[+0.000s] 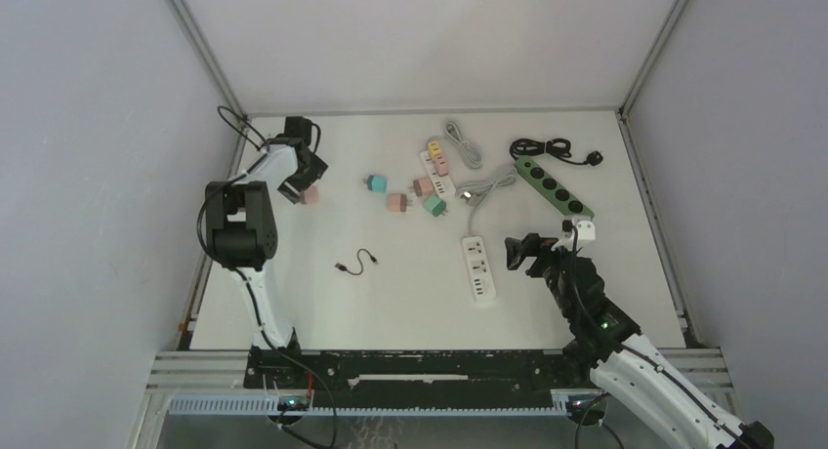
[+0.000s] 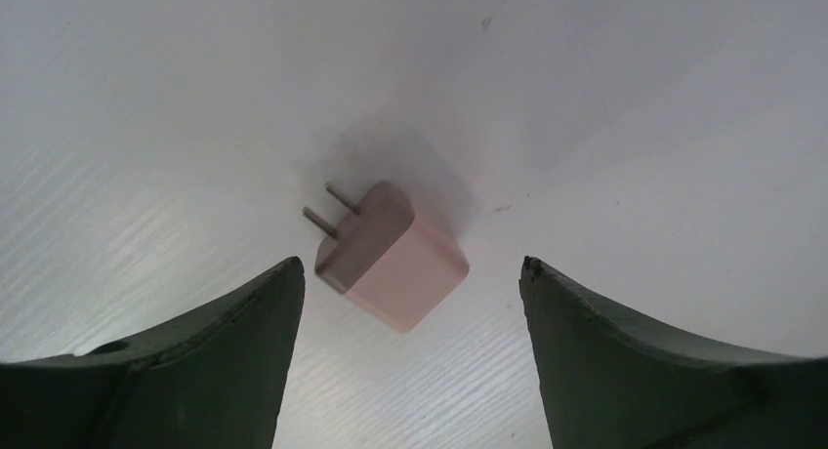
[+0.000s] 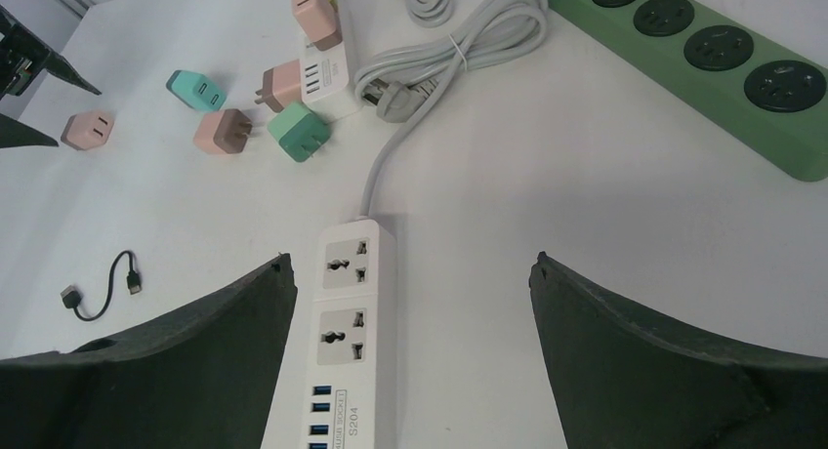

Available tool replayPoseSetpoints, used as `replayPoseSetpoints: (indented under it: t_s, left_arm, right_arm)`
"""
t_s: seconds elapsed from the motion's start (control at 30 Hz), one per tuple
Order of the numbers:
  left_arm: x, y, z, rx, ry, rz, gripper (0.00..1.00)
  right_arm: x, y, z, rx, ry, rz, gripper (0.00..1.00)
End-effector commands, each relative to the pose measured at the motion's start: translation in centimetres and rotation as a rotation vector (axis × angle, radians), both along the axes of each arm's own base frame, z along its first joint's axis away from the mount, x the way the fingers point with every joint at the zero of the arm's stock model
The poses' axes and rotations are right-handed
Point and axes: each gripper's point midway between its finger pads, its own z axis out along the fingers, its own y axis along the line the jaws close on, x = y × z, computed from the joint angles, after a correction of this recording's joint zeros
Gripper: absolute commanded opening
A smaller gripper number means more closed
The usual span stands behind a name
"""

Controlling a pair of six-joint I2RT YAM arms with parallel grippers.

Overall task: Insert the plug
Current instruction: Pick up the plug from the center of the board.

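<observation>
Left pincer (image 2: 410, 265), released, straddles the pink plug (image 2: 393, 260), which we judge light, rigid, graspable across its body.

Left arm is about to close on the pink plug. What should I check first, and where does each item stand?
1. The left gripper is open: ok.
2. The pink plug is lined up with the gap, untouched: ok.
3. Both prongs are visible and straight: ok.
4. The fingers are low enough to grip the body: cannot tell.
5. The white power strip has two sockets empty: ok.
6. The right gripper is open, holding nothing, to the right of the strip: ok.
</observation>
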Motion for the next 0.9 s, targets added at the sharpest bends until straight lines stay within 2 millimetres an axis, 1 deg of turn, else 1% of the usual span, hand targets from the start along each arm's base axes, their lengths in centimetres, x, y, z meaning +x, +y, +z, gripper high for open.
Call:
replayPoseSetpoints:
  t_s: [0.0,0.03,0.23,0.37,0.57,0.73,0.87]
  left_arm:
    - [1.4,0.4,0.2,-0.02,0.013,-0.002,0.78]
    - [1.4,0.4,0.0,-0.022,0.019,-0.006,0.74]
    - [1.0,0.5,0.2,-0.013,0.04,-0.031,0.74]
    - [0.1,0.4,-0.1,-0.011,0.076,-0.045,0.73]
    - [-1.1,0.8,-0.6,-0.01,0.103,-0.05,0.64]
    - [-0.9,1.0,-0.2,-0.017,0.089,-0.071,0.65]
    - [-0.7,1.2,-0.6,-0.058,0.088,-0.068,0.66]
  right_arm:
    - [0.5,0.0,1.1,0.03,-0.037,-0.01,0.95]
    - [0.5,0.0,1.1,0.031,-0.037,-0.015,0.95]
    - [0.5,-0.2,1.1,0.036,-0.041,-0.018,0.94]
    - [0.5,-0.3,1.0,0.034,-0.038,-0.02,0.94]
    - [0.4,-0.3,1.1,0.04,-0.039,-0.02,0.94]
    - [0.3,-0.3,1.2,0.045,-0.041,-0.018,0.94]
    - [0.2,-0.4,1.2,0.044,-0.041,-0.019,0.94]
